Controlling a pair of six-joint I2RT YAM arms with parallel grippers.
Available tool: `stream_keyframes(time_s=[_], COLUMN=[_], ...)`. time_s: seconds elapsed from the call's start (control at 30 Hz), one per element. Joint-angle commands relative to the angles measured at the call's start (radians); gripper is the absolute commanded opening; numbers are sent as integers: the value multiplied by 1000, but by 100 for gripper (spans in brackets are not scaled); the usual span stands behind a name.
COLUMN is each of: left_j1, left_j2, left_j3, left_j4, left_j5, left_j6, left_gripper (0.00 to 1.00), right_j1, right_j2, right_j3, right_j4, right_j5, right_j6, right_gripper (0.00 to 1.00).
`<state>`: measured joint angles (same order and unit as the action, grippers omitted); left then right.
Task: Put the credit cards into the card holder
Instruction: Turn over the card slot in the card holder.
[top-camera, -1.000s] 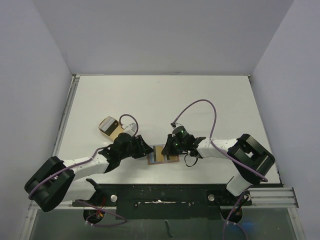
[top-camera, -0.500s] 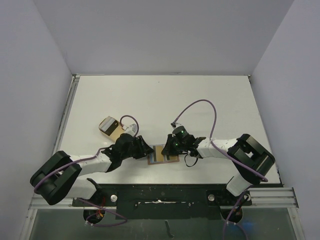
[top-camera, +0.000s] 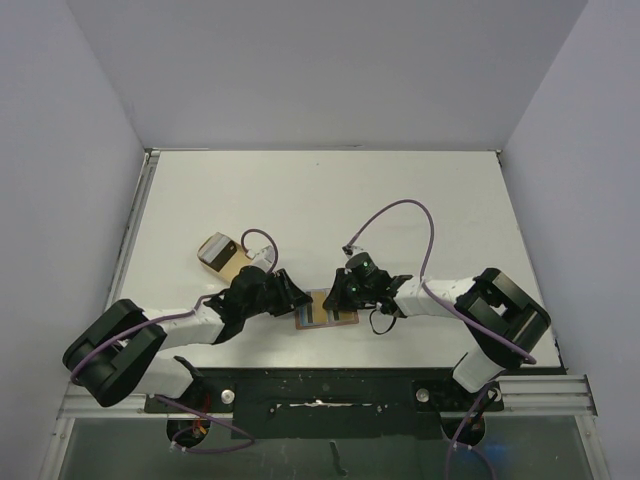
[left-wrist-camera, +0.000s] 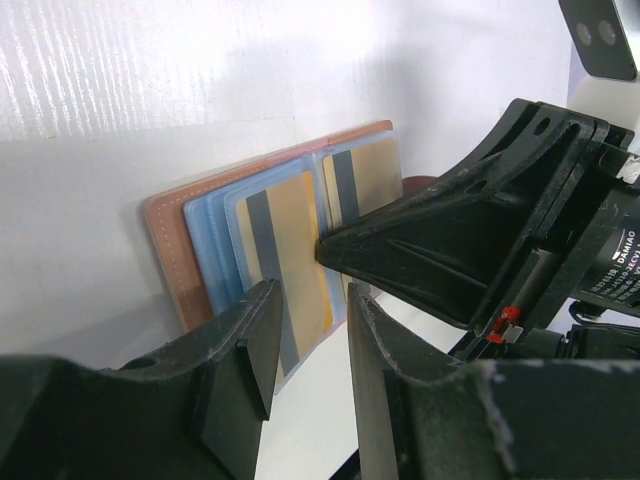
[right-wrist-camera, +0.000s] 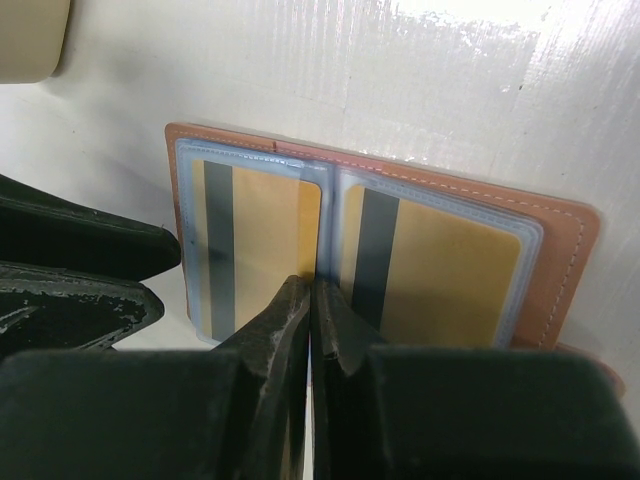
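Robotics lab test cell: white table (top-camera: 400, 190), plain grey enclosing walls (top-camera: 330, 70), metal mounting rail (top-camera: 545, 392) at near edge.

The left arm (top-camera: 190, 325) lay low, reaching toward the card holder (top-camera: 322, 312) from its left. The left gripper (left-wrist-camera: 310, 298) stood at the holder's left edge, jaws partly apart. The right arm (top-camera: 430, 298) reached from the holder's right. The right gripper (right-wrist-camera: 312, 292) was closed, with its fingertips together over the holder's central fold.

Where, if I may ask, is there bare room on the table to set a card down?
Bare: the far half of the table, beyond the pale tan case and both arms; also left of that case. Crowded: near centre, where the left fingers and right fingers meet at the open card holder.
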<state>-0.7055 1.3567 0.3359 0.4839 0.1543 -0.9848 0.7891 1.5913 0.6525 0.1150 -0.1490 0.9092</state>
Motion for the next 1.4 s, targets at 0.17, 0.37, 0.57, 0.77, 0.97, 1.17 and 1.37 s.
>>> stream_keyframes(time_s=[0.17, 0.37, 0.57, 0.77, 0.97, 1.17, 1.37], left_j1=[-4, -3, -3, -3, -4, -3, -5], left_j2=[-54, -59, -18, 27, 31, 8, -20], left_j3=[-1, 5, 6, 2, 6, 18, 36], left_j4=[-5, -42, -11, 28, 58, 56, 35], left_j5=[-42, -62, -49, -39, -17, 4, 18], left_j6=[9, 26, 23, 13, 3, -1, -5], left_gripper=[32, 34, 34, 34, 34, 29, 24], right_j1=[13, 13, 13, 13, 12, 16, 21], right_j2=[-6, -6, -8, -11, -7, -4, -8], right_j3=[-31, -30, -33, -33, -36, -33, -30], right_j4=[-2, -2, 1, 0, 8, 13, 24], right_j5=[3, 5, 6, 5, 1, -3, -9], right_j6=[7, 6, 8, 5, 6, 7, 7], right_gripper=[0, 0, 0, 0, 0, 0, 1])
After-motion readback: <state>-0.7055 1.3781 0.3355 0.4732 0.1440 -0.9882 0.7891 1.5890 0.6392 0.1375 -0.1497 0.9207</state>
